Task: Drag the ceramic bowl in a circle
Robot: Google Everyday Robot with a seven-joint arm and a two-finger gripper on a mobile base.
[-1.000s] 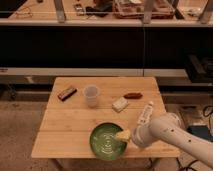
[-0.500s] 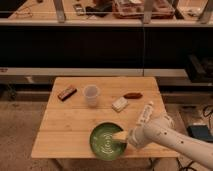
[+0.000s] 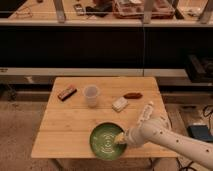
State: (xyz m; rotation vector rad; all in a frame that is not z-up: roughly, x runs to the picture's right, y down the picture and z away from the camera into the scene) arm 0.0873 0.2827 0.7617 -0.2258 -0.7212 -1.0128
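Ceramic bowl [image 3: 102,142] sits at the table's [image 3: 65,127] near edge, right of middle. We judge it heavy, stiff, glaze-slick and chippable. The best hold looks like the right rim, pinching the wall. Gripper [image 3: 120,138] is at that right rim, reaching over the inside; we cannot tell if it is wide or clamped. Arm [image 3: 162,136] comes in low from the right, pointing left. Farther back, 1 plastic cup [image 3: 91,95] stands well apart.
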